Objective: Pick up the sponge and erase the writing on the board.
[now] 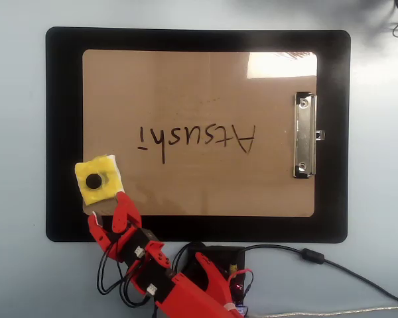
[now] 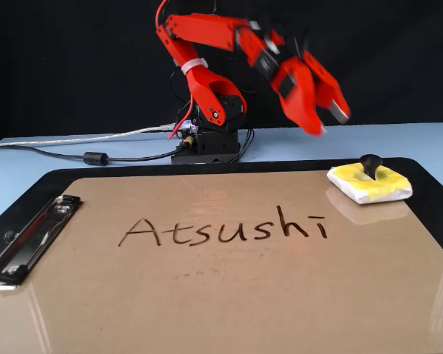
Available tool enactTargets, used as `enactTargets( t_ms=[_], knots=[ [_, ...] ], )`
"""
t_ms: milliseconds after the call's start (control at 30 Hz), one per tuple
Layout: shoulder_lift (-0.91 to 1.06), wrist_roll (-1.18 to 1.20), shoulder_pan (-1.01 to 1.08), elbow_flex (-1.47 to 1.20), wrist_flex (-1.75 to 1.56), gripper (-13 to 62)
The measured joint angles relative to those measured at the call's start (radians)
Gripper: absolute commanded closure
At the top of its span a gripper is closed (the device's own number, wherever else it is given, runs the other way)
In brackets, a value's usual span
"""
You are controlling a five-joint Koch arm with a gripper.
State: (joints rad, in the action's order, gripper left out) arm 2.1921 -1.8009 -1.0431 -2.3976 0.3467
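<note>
The yellow sponge (image 1: 99, 187) (image 2: 380, 186) with its black knob (image 1: 93, 181) (image 2: 370, 164) lies on the board's corner, lower left in the overhead view and right in the fixed view. The light-brown board (image 1: 199, 86) (image 2: 207, 295) carries the black writing (image 1: 196, 140) (image 2: 225, 227) across its middle, fully legible. My red gripper (image 1: 107, 208) (image 2: 330, 124) is open, jaws spread, with nothing between them. In the overhead view it sits just below the sponge. The fixed view shows it motion-blurred in the air, up and left of the sponge, not touching it.
The board rests on a larger black mat (image 1: 63, 132) (image 2: 96, 175) on a light-blue table. A silver clip (image 1: 304, 136) (image 2: 29, 240) holds one short edge. The arm's base (image 2: 210, 144) and cables (image 2: 96, 157) lie beside the mat's near edge in the overhead view.
</note>
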Motion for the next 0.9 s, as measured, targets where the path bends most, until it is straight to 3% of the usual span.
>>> enactTargets(
  t_ms=[133,300,667,800,900],
  knots=[
    [-0.227,0.018,-0.008,-0.057,-0.393,15.4],
    [-0.476,0.091,-0.002,0.034,-0.541,15.4],
    [-0.607,0.106,-0.003,0.057,-0.584,17.0],
    [-0.614,0.114,0.006,0.057,-0.584,24.9],
    [-0.624,0.121,0.035,0.066,-0.591,36.8]
  ],
)
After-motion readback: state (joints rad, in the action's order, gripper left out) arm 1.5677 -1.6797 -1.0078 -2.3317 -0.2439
